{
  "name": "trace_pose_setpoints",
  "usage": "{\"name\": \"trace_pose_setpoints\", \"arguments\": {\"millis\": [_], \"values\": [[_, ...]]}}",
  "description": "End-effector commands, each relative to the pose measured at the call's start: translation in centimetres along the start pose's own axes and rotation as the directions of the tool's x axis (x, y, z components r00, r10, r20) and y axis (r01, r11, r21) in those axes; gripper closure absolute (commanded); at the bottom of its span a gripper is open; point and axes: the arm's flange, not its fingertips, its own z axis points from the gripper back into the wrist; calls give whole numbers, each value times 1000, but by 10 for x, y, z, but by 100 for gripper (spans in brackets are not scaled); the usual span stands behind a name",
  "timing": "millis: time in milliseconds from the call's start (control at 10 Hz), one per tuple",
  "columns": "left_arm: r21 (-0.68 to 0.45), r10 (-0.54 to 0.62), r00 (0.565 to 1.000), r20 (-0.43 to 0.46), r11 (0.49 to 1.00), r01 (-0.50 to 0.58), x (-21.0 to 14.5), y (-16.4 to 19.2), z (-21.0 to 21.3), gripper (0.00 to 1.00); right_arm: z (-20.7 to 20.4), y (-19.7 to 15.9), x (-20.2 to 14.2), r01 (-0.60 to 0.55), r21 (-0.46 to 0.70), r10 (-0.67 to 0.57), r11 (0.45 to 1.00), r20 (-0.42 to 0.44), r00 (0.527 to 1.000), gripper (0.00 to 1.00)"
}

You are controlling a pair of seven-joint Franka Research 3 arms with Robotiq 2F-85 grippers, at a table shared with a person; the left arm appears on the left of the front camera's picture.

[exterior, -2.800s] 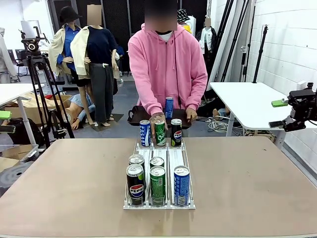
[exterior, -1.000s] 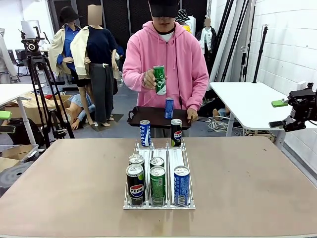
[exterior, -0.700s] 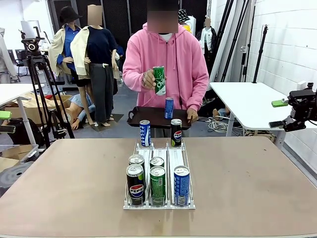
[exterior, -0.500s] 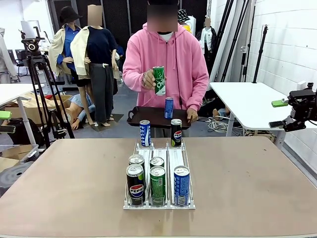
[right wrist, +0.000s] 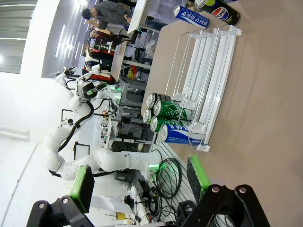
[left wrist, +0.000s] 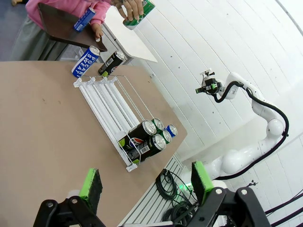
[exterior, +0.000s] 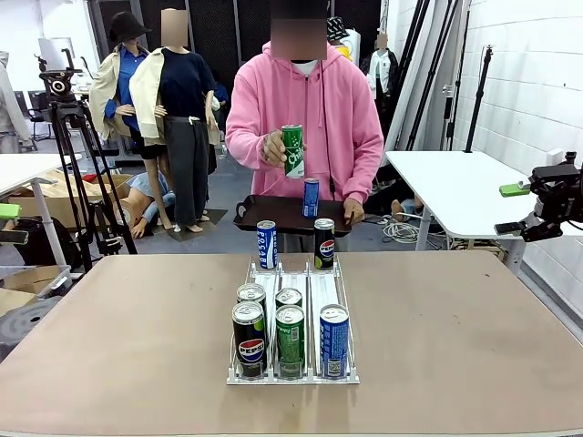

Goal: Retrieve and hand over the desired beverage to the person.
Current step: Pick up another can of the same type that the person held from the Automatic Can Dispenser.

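The person in a pink hoodie stands at the far side of the table and holds a green can at chest height in one hand. Their other hand holds a dark tray with a blue can standing on it. The green can also appears at the top of the left wrist view. My left gripper is open and empty, high above the table's left side. My right gripper is open and empty too, and in the front view it hangs at the far right, away from the table.
A white wire rack stands mid-table. A blue-white can and a black Pepsi can sit at its far end. Several cans, black, green and blue, crowd its near end. A tripod stands at the left.
The person has lifted the green can from the rack's far end to chest height, and it has dipped slightly in the last half second. Neither arm has moved.
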Motion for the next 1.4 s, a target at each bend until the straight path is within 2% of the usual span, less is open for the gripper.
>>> {"name": "trace_pose_setpoints", "arguments": {"millis": [0, 1300], "values": [[-16, -3, 1000, 11, 1000, 3, 0, -1, 1, 0, -1, -2, 0, 1, -3, -1, 1000, 10, 1000, 0], [-16, -3, 1000, 11, 1000, 3, 0, -1, 1, 0, -1, -2, 0, 1, -3, -1, 1000, 10, 1000, 0]]}}
